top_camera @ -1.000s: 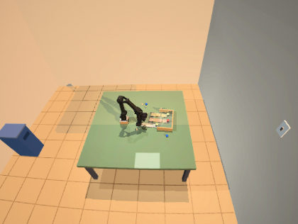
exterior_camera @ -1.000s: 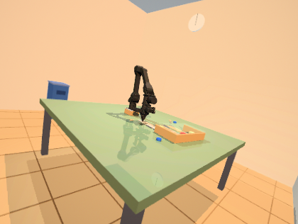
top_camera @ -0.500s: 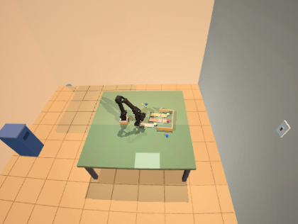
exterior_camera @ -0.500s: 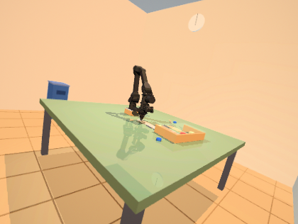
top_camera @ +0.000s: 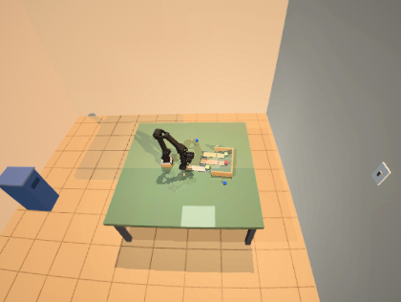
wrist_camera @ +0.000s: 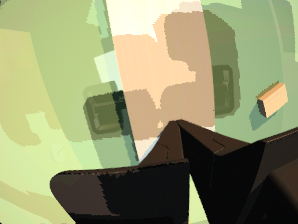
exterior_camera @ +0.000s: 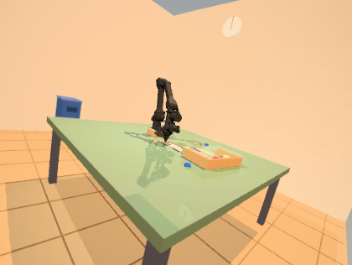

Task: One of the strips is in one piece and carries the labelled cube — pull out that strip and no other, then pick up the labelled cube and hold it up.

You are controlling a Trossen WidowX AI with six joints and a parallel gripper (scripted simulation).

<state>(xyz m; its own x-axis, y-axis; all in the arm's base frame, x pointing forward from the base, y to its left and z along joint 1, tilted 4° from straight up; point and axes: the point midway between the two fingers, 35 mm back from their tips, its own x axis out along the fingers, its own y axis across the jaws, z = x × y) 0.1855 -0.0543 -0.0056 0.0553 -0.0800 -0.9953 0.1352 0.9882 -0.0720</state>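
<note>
The hand is shut and is drawing the pale strip back, its tips pressing together over the strip's near end. For good pulling, it should be drawing straight back, slowly, keeping the far-end cube steady.

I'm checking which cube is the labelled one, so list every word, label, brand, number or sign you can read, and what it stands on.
No text, number or brand can be read in any view.
Cubes by the orange tray: too small to read any label.
Wall clock: hands line visible, no numerals readable.
</note>
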